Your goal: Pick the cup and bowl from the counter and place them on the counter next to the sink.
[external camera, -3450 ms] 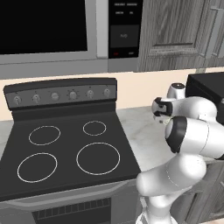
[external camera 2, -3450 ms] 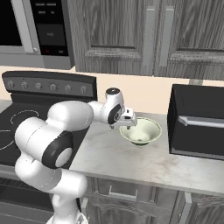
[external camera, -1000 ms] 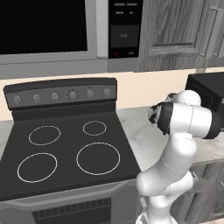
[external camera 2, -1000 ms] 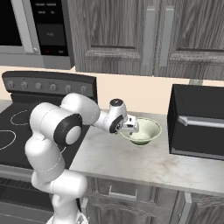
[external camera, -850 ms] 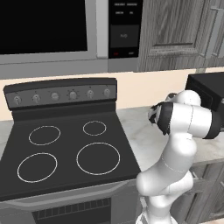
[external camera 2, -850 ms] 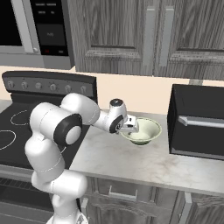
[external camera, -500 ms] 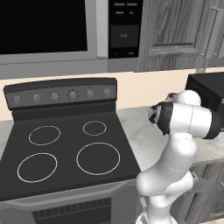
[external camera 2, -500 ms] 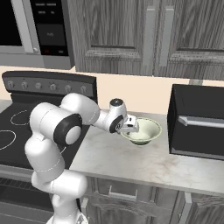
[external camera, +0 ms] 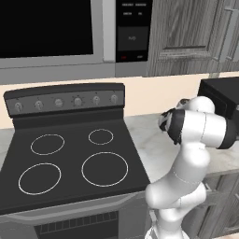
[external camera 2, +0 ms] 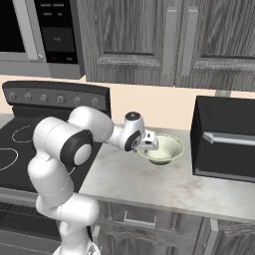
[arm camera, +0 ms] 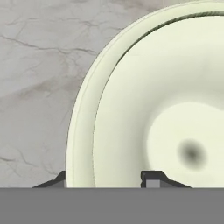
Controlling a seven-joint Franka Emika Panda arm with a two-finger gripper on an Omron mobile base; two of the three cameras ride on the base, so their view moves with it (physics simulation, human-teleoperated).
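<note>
My gripper [arm camera: 105,178] has one finger on each side of the bowl's [arm camera: 148,109] rim, one outside the wall and one inside the hollow, at about 6 o'clock in the hand view. The jaws are about half closed and they look pinched on that rim, so I think I have hold of the bowl. In the right base view the gripper [external camera 2: 148,143] sits at the bowl's [external camera 2: 162,148] near-left edge, at about 9 o'clock on it. The bowl looks like it is resting on the counter [external camera 2: 149,182], so I judge that it has not been lifted yet. It sits between the stove [external camera 2: 12,144] on one side and a black box oven [external camera 2: 226,138] on the other. In the left base view my arm [external camera: 196,135] bends over the counter [external camera: 149,140] at about 3 o'clock, and it hides the bowl from that side. I cannot spot the cup or the sink from here, so I cannot say how the cup part is going. As far as I can tell, the job is just starting: the grab on the bowl looks made, but lifting it, driving it to the sink side, putting it down, and then doing the same with the cup are all left to do. The rim is thin and smooth, so I think it could slip or tip when I lift.
</note>
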